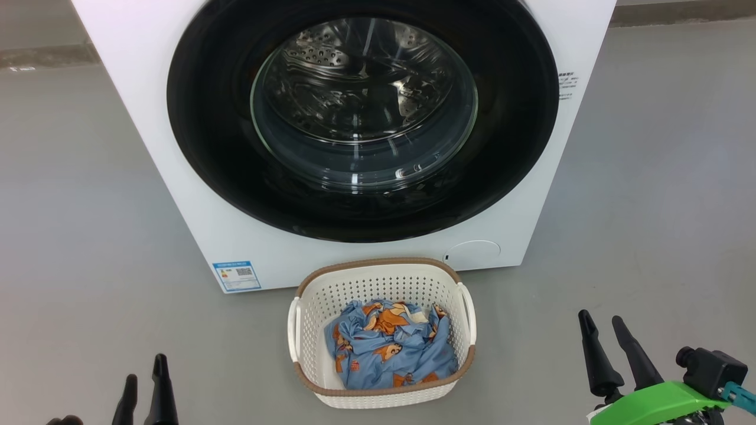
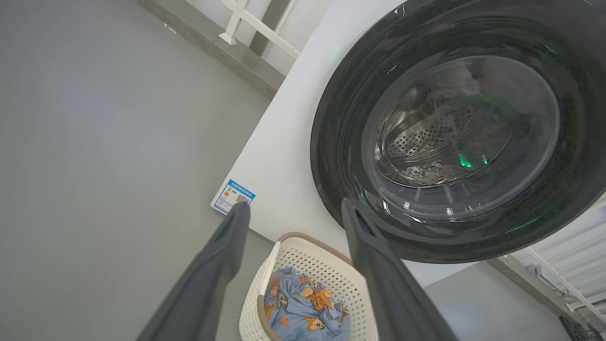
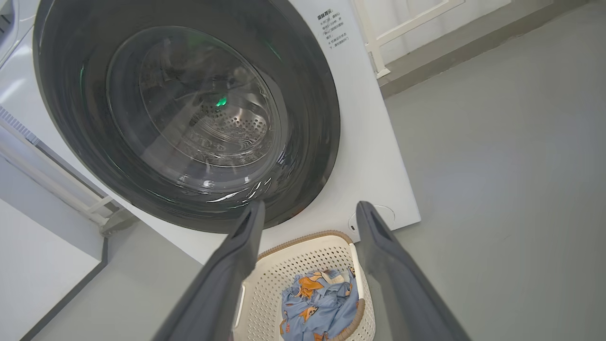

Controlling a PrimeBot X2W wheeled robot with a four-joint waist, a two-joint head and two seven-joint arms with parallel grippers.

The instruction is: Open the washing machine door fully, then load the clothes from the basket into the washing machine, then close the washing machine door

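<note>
Head view: the left gripper (image 1: 145,369) and the right gripper (image 1: 600,317) sit low at either side, fingers spread wide with nothing between them, both apart from the basket (image 1: 378,263). The basket stands on the floor (image 1: 88,236) just before the washing machine (image 1: 283,260), with the clothes (image 1: 390,348) heaped inside. The washing machine door (image 1: 207,118) looks slightly ajar, and the steel drum (image 1: 354,77) shows through its glass. As I judge it, nothing is done yet: opening, loading and closing all remain.

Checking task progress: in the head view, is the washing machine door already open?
No, the washing machine door is only slightly ajar, its right side standing off the white front of the washing machine.
</note>
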